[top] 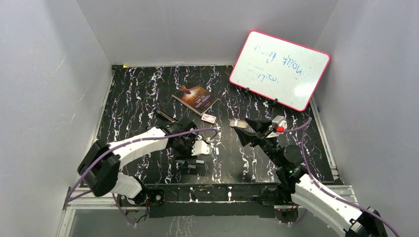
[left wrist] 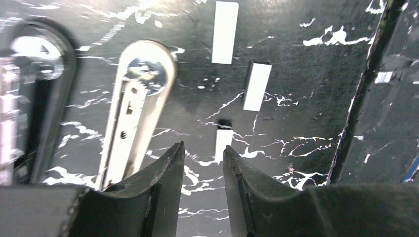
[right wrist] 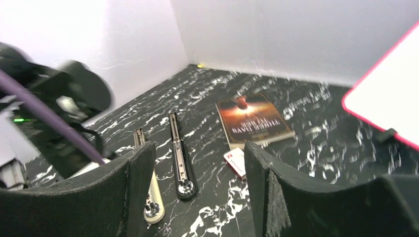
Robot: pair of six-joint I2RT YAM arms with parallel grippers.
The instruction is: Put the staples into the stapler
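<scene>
Left wrist view | left gripper (left wrist: pixel 203 148) was seen parted, empty, below staples (left wrist: pixel 223 143) | right gripper (right wrist: pixel 198 148) wide, empty | centred pinch across staples advised.

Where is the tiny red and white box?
In the top view, the small white-and-red cardboard box lies near the centre, beside the near corner of the dark paperback book.

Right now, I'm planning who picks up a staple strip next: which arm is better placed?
Left. The left gripper hangs just above the staples lying beside the stapler, jaws slightly apart. The right gripper is raised and farther off, open and empty.
</scene>
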